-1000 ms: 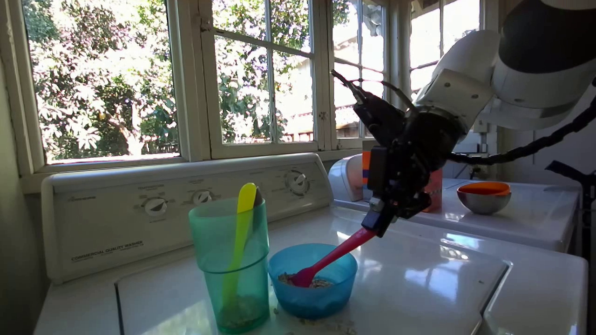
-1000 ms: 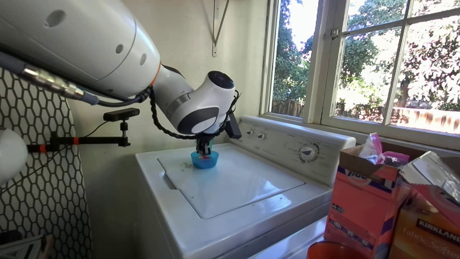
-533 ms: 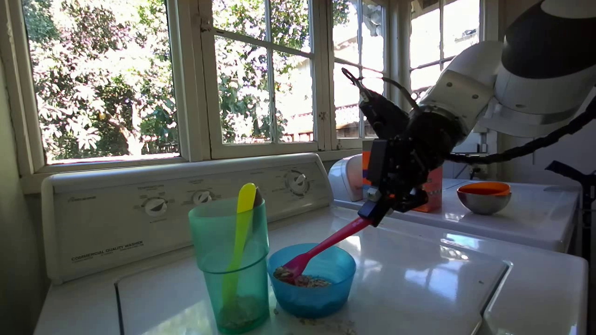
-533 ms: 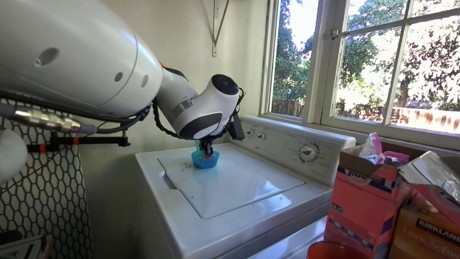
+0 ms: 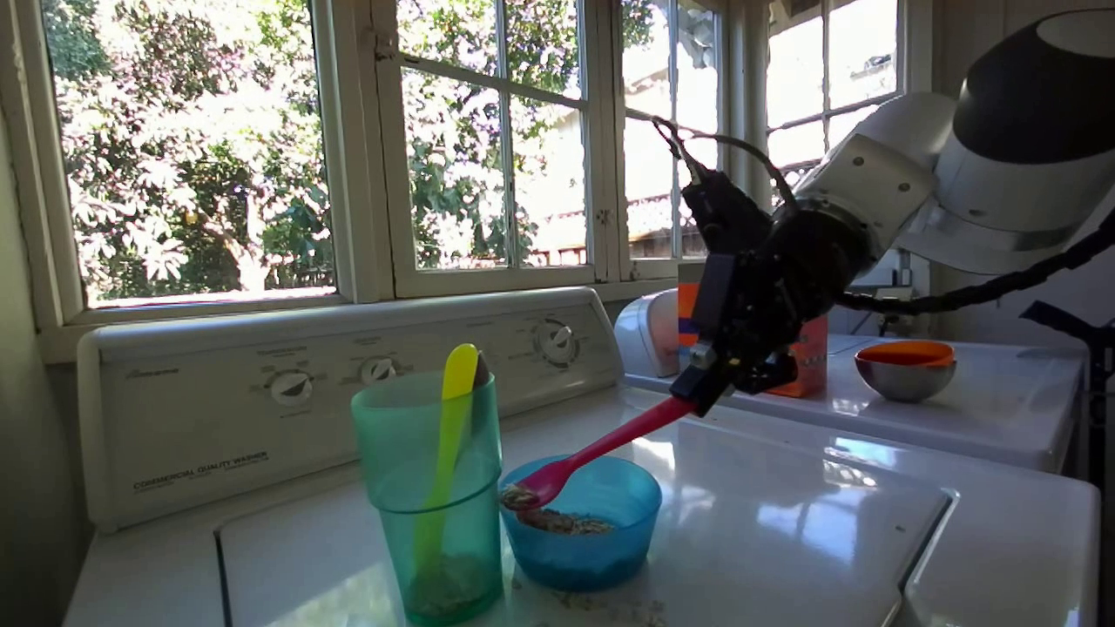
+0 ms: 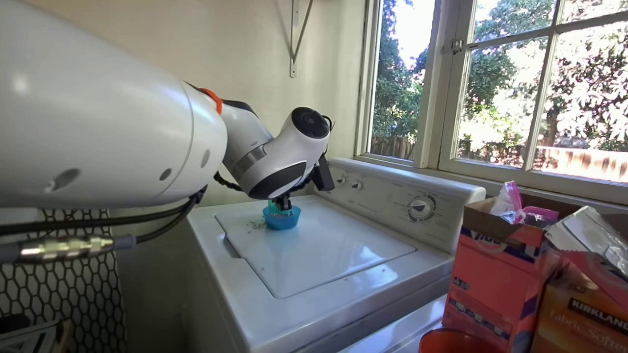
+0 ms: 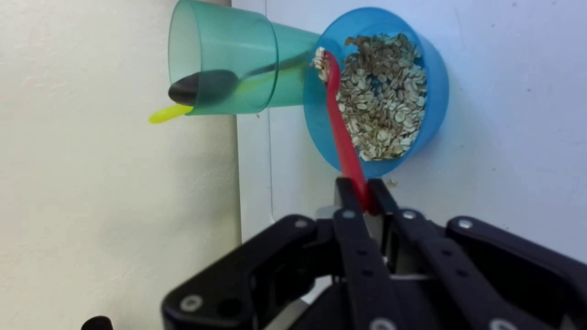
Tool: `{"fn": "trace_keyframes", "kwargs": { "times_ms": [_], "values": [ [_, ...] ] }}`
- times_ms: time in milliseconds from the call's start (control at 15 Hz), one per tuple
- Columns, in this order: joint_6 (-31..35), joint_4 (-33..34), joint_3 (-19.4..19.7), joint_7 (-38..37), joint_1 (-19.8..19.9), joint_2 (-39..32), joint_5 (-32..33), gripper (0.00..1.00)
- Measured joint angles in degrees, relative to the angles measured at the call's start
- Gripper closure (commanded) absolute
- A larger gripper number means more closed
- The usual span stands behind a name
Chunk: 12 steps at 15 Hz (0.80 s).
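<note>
Black gripper [image 7: 361, 192], fingers pinching handle of pinkish-red plastic spoon [image 7: 343, 137], tip bearing pale oat flakes [image 7: 320, 62] above round blue plastic bowl [image 7: 435, 96]; tall green translucent tumbler [image 7: 238, 46] with two utensils [image 7: 185, 90] crowds just beside, on white washer top [image 5: 784, 488]

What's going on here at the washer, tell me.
The robot gripper is closed on a pink spoon, which carries some oats on its end. That end is by the rim of the blue bowl, on the side nearest the green cup. More oats lie in the bowl. The cup stands beside it on the washer, with a dark spoon and a yellow utensil in it.
</note>
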<state>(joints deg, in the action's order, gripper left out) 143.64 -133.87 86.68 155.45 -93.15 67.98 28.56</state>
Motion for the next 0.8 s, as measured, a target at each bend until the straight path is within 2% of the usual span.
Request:
{"fn": "trace_keyframes", "kwargs": {
  "times_ms": [400,800],
  "values": [
    [-6.3,-0.1,-0.2,0.0,1.7,6.4,4.7,0.97],
    [-7.0,-0.1,-0.5,0.0,4.4,9.7,5.8,0.97]
  ]
}}
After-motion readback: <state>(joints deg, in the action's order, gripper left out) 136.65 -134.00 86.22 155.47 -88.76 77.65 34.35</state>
